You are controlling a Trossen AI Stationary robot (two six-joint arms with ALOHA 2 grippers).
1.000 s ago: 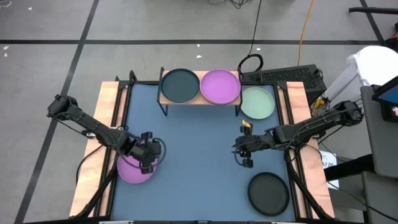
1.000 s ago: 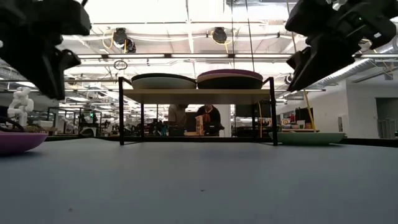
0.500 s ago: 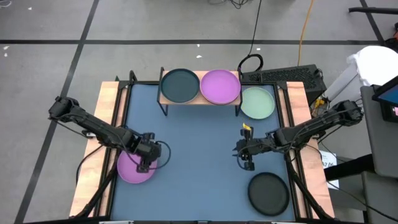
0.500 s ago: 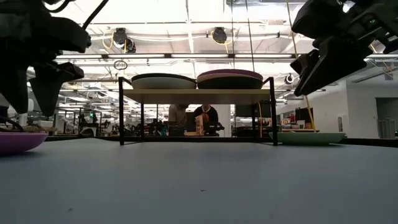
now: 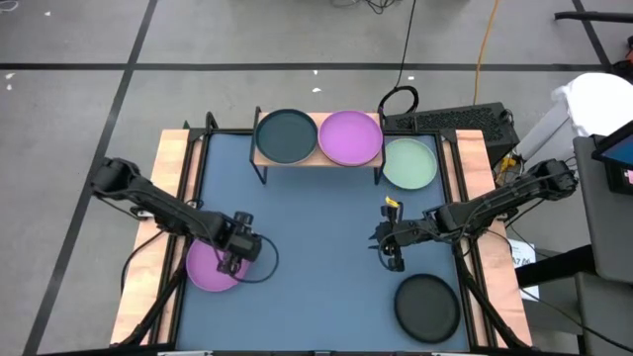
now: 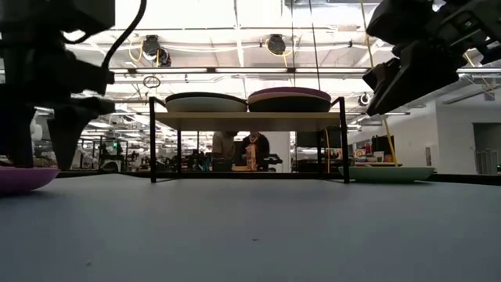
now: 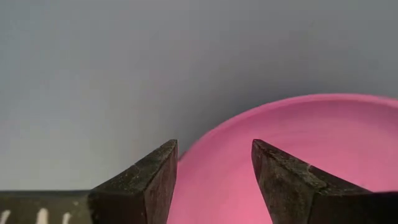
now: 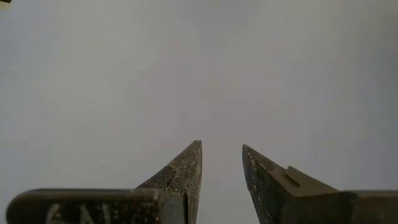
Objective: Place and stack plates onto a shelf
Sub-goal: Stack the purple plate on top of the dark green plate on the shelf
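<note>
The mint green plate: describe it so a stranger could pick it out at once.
Find the wooden shelf at the table's far edge, carrying a dark plate and a purple plate. Just beside its right end, down on the tabletop, lies the mint green plate. It is the only pale green plate, and not on the shelf.

A: Overhead camera looks straight down; whole table [image 5: 326, 213] in frame, floor around it.

B: Low camera sits at tabletop height, facing level toward the shelf [image 6: 249, 117]; room behind.

A: Both share the shelf [image 5: 316, 158].

B: Wrist cameras point down, close to the surface. Left one sees a pink-purple plate [image 7: 298, 155] between its fingers [image 7: 146, 183].
</note>
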